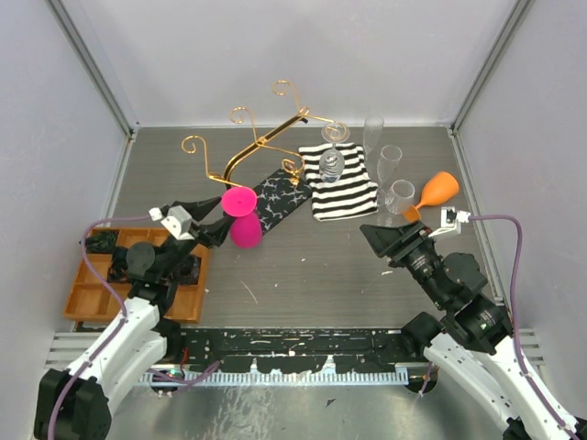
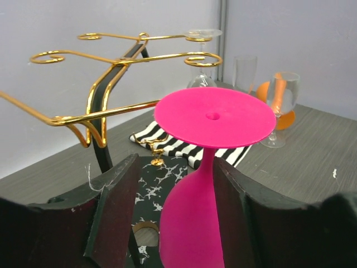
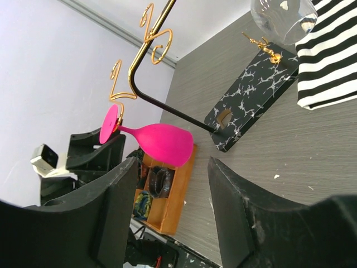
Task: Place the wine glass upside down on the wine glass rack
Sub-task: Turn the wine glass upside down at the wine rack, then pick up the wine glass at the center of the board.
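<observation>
Bright pink opaque wine glass (image 2: 192, 223) upside down, round foot on top and bowl below, at the near end of the gold wire wine glass rack (image 1: 261, 142) with curled scroll hooks. Foot level with the tip of the nearest gold rail and just beside it; cannot tell whether it rests on the rail. Rack on a black, white-veined rectangular base (image 1: 280, 197), right beside the pink bowl. Left hand (image 1: 223, 222) flanks the bowl with fingers (image 2: 114, 212) spread, a gap showing on one side, so no pinch. Clear stemmed glass (image 1: 331, 163) hangs foot-up from a far hook, above a black-and-white striped cloth (image 1: 344, 188) lying next to the base. To the right of the cloth, a row of three clear glasses (image 1: 391, 160) upright on the grey worktop (image 1: 303, 266), with an orange glass (image 1: 433, 194) on its side. Right hand (image 1: 374, 240) near the orange glass, spread wide and empty. Orange compartment tray (image 1: 92, 295) at the near left, under the left arm.
</observation>
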